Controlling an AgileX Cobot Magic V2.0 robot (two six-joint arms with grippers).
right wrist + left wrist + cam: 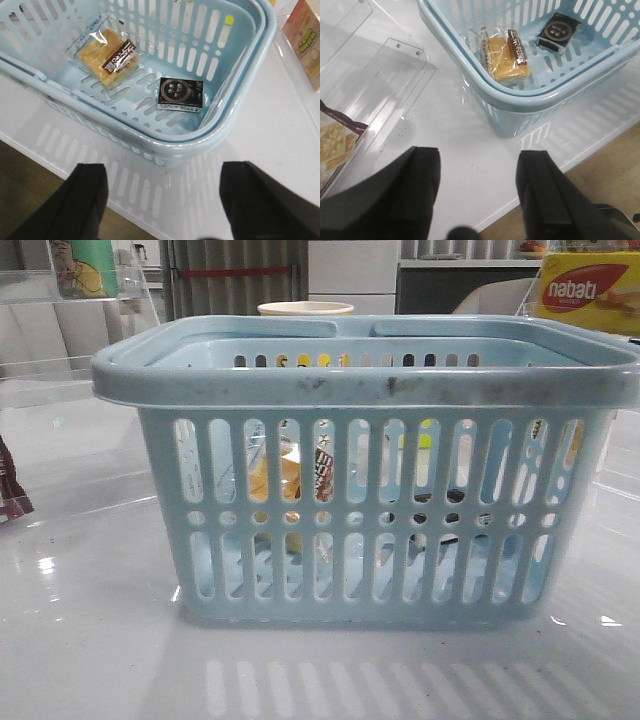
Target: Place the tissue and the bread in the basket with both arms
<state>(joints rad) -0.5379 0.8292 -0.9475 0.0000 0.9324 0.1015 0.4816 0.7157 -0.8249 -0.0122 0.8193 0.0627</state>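
Bread (109, 57) lying on the basket (200, 142) floor beside a small black packet (180, 93), probably the tissue. Left gripper (479, 192) and right gripper (162, 197) both spread, empty, outside the rim. Backing away without clipping that rim. Front view showing bread only through slots.

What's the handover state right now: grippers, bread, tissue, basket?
Left gripper: open, empty, above the white table outside the large light-blue slotted plastic basket.
Right gripper: open, empty, also outside the basket, past its rim.
Golden-brown bread in a clear wrapper with a dark label: lying flat on the basket floor.
Small flat black pack with a round pale print: on the basket floor, apart from the bread; probably the tissue, though the print is too small to read.
Done: both items appear to be in the basket.
Left: nothing obvious; confirm the black pack is the tissue.
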